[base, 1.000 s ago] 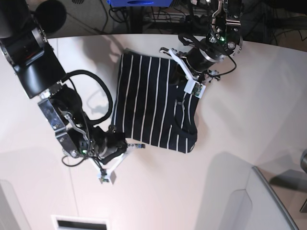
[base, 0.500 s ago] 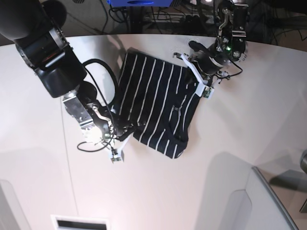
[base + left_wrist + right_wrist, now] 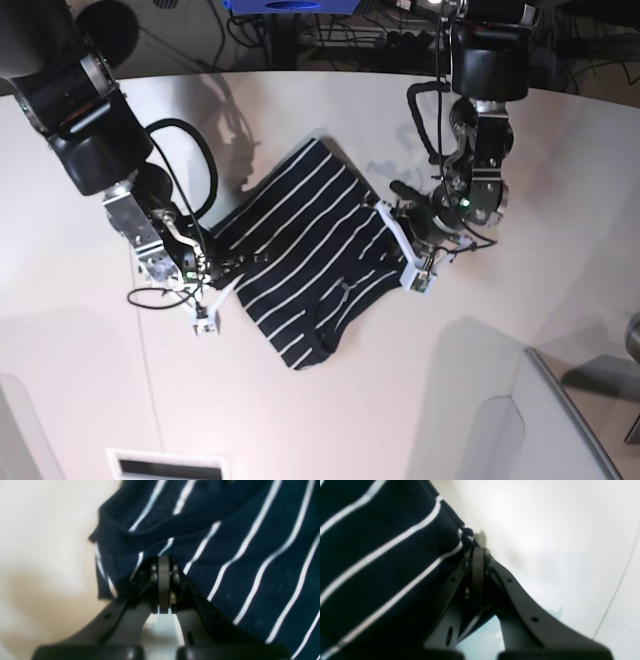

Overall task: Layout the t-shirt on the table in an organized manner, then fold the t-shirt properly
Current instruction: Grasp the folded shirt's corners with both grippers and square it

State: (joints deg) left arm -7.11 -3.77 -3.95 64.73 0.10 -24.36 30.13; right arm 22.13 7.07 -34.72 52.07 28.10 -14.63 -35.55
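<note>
T-shirt (image 3: 305,262) lies rumpled, slanted on white counter (image 3: 520,200). Left fingers (image 3: 163,565) pinch one edge; right fingers (image 3: 477,555) pinch opposite hem corner.

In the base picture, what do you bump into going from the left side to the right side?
Bare table → right gripper shut on the t-shirt's edge → t-shirt → left gripper shut on its other edge → bare table again.

White table (image 3: 520,160) with curved far edge carried the striped navy t-shirt (image 3: 300,250), which lay rumpled and skewed near its middle.
</note>
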